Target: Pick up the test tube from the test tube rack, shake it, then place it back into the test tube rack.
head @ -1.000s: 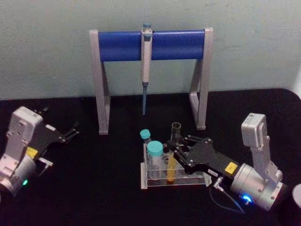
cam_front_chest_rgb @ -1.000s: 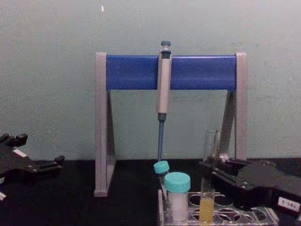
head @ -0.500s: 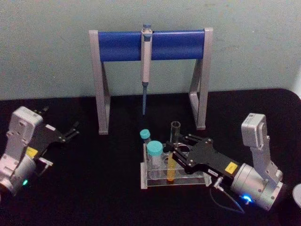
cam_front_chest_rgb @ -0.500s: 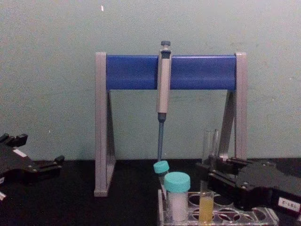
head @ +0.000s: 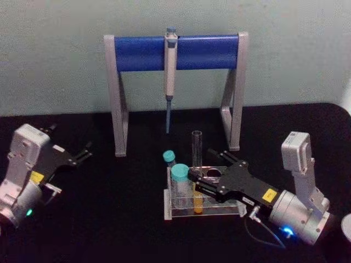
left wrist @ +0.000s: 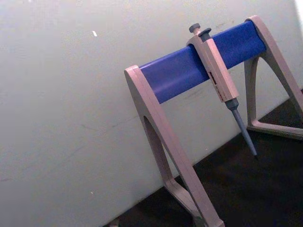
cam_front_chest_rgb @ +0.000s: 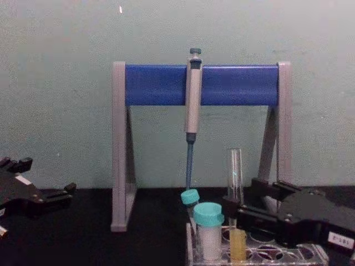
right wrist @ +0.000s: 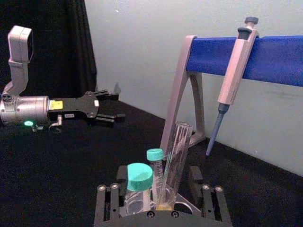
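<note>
Right hand point(head: 195, 183) clamped on test tube point(head: 197, 150), bottom just above test tube rack point(head: 170, 211). Lift straight, clearing teal-capped tube point(head: 180, 176). Left hand point(head: 82, 152) parked, fingers apart, empty.

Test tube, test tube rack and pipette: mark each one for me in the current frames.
test tube point(cam_front_chest_rgb: 236, 172): chest view, on its clear upper glass.
test tube rack point(head: 167, 204): head view, on its clear left end wall.
pipette point(cam_front_chest_rgb: 193, 100): chest view, on its grey body.
</note>
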